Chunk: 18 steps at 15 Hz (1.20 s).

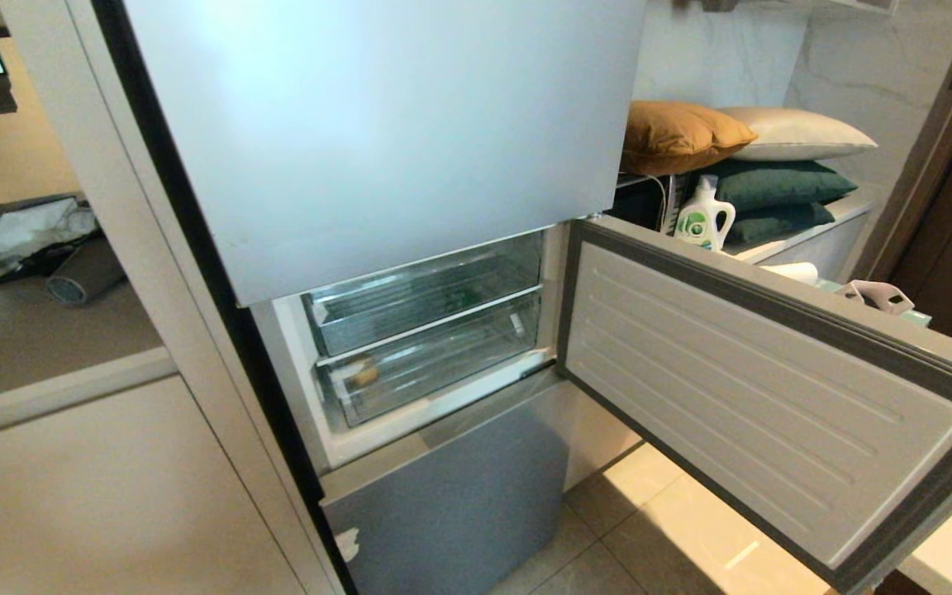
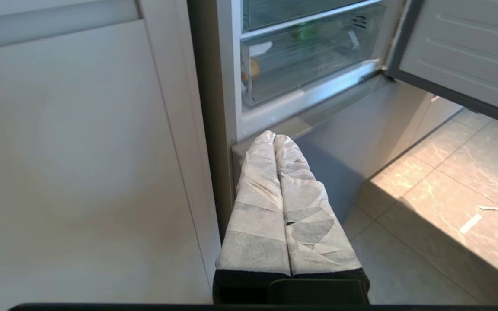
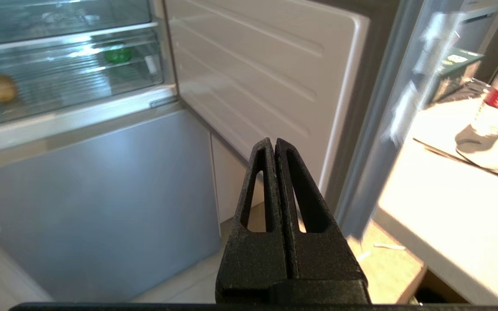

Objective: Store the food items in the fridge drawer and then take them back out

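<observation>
Clear plastic fridge drawer pushed in, middle door open; neither arm in head view.
Head: potato blurry at drawer's left, pepper hard to spot. Left wrist: left gripper clenched, empty, wrapped fingers below drawer. Right wrist: right gripper clenched, empty; pepper hazy behind plastic.

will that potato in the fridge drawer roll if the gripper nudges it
Probably: the potato looks rounded and lies loose on the fridge drawer's ribbed floor, though the ribs may check it. It looks firm, so a pinch likely won't crush it.
</observation>
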{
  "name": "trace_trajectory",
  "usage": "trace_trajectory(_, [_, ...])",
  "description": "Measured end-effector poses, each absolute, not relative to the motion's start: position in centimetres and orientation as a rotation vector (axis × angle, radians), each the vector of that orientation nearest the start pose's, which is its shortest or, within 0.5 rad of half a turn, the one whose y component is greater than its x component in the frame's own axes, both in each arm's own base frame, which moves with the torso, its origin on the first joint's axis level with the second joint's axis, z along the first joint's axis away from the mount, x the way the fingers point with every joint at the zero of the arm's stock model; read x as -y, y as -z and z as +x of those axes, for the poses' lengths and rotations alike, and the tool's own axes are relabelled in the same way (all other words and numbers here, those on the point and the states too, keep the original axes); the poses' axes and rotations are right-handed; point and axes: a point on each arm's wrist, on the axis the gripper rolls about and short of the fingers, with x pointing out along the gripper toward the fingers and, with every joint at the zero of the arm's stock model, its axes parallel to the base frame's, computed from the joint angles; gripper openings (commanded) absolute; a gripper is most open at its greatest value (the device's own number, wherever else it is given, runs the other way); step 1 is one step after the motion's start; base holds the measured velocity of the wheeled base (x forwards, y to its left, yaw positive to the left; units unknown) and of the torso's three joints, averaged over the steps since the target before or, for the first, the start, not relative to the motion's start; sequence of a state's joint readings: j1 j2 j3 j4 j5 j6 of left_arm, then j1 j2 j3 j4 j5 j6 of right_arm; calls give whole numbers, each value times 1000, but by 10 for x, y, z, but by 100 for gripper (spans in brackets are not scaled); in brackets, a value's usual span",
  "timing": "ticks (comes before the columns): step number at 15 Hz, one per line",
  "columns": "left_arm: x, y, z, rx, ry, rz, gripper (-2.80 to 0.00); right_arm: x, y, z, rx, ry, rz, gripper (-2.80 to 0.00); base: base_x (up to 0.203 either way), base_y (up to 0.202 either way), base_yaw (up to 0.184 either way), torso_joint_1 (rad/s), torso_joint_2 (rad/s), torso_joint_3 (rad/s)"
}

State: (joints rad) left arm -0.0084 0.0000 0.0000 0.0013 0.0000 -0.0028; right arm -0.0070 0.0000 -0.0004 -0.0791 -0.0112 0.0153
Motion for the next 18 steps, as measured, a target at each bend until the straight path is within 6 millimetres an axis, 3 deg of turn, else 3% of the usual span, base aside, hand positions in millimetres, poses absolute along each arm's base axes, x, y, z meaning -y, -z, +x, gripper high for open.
trace_trajectory(7, [0,-75,-23,-2,8,-2,-280,0,-84,-23,78,30,25,-280,-9,0,0,0,-1,1])
trace_trajectory(12, [0,-75,-23,-2,8,-2,-280,4,-153,-32,98,203,157,-280,0,0,0,0,0,0])
trace_trajectory(15, [0,-75,-23,-2,8,-2,-280,4,-179,-13,24,364,247,-280,0,0,0,0,0,0])
trace_trajectory(18, [0,-75,-23,-2,8,-2,-280,13,-196,22,25,569,360,-280,0,0,0,0,0,0])
